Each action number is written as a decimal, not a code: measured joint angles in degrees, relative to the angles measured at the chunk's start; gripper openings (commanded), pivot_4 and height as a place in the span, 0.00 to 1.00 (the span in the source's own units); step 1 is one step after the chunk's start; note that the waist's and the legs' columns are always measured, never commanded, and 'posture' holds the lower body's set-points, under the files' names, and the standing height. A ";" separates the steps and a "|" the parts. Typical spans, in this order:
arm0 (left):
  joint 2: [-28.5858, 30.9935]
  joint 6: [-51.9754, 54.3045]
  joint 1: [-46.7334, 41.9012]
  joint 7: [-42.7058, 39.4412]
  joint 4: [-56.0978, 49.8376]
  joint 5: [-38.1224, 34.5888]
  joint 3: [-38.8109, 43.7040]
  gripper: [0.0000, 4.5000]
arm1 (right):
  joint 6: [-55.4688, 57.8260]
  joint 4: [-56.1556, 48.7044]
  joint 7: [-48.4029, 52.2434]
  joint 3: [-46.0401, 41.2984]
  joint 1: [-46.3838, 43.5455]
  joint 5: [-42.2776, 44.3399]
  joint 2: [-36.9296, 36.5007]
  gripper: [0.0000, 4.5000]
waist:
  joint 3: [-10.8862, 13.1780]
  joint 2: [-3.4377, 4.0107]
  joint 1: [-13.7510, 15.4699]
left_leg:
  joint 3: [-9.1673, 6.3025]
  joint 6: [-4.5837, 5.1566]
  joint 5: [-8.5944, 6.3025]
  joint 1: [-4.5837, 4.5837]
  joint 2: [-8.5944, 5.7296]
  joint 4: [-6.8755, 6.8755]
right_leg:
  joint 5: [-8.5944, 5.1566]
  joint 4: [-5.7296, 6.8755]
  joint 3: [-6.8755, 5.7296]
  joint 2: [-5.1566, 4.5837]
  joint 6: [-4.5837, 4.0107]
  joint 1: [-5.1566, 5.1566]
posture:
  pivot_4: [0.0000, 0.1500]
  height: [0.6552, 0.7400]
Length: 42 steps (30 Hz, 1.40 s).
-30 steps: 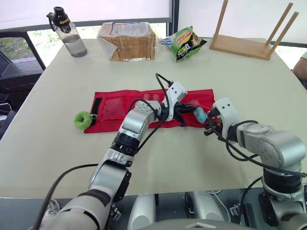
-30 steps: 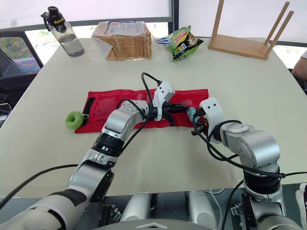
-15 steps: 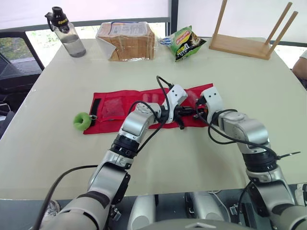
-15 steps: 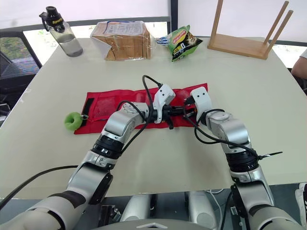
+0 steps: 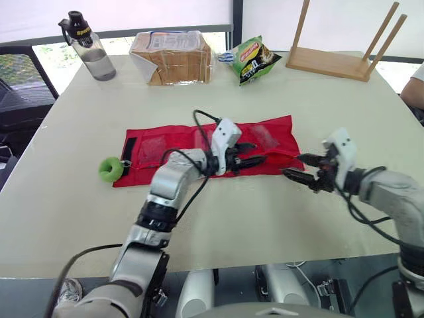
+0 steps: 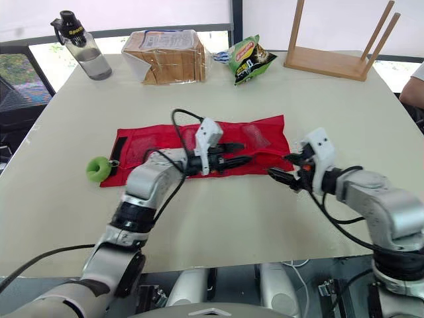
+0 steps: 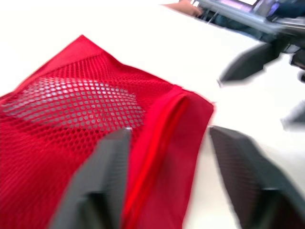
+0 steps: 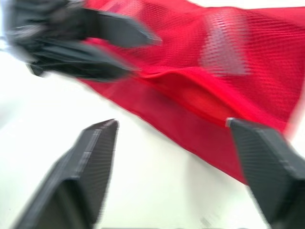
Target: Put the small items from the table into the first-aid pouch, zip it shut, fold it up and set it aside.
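Note:
The red first-aid pouch [image 5: 165,149] lies unfolded flat across the middle of the table, and pale items show under its mesh pockets [image 7: 81,102]. A green ring [image 5: 111,169] hangs off its left end. My left gripper [image 5: 254,152] is open low over the pouch's front edge near the right end; in the left wrist view its fingers [image 7: 102,186] straddle the red zip seam. My right gripper [image 5: 298,165] is open and empty, above bare table just right of the pouch's front corner. In the right wrist view its fingers [image 8: 90,162] point at the pouch [image 8: 228,71].
Along the far edge stand a water bottle [image 5: 88,46], a bagged loaf of bread [image 5: 172,56], a green snack bag [image 5: 257,59] and a wooden rack [image 5: 344,53]. A person's arm [image 5: 415,89] shows at the right edge. A dark chair [image 5: 16,93] stands left of the table.
Both grippers have gone from shut to open. My right arm has pulled back rightward off the pouch, and the teal item it carried is no longer in its fingers.

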 measured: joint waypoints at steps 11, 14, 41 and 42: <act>13.34 -1.93 21.99 -9.87 -16.97 -17.47 19.33 1.00 | 2.36 29.09 -4.98 3.44 -15.12 -3.39 2.86 1.00 | 0.01 -0.02 0.81 | 0.15 0.01 0.00 -0.04 0.00 0.08 | -0.01 -0.14 0.06 -0.06 0.00 0.00 | 1.00 1.00; 14.68 -2.04 24.76 -9.91 -19.65 -20.29 22.14 1.00 | 0.95 37.74 -3.84 5.27 -19.13 -4.26 4.33 1.00 | 0.01 -0.02 0.51 | 0.20 0.01 0.00 -0.03 0.02 0.04 | 0.00 -0.16 0.11 -0.04 0.00 -0.01 | 1.00 1.00; 18.67 -2.23 24.47 -3.97 -25.95 -31.02 20.97 1.00 | -12.88 39.58 9.55 12.39 -14.18 -14.28 -22.53 0.00 | 0.04 0.04 1.80 | 0.36 0.02 -0.01 -0.07 0.10 0.03 | 0.00 -0.54 0.18 -0.03 0.04 0.00 | 1.00 1.00; 18.67 -1.87 23.36 -3.60 -26.02 -31.63 20.24 1.00 | -15.55 40.85 11.22 13.11 -13.91 -15.64 -24.16 0.00 | 0.04 0.04 1.77 | 0.36 0.02 -0.01 -0.07 0.12 0.03 | -0.02 -0.54 0.17 0.00 0.08 0.00 | 1.00 1.00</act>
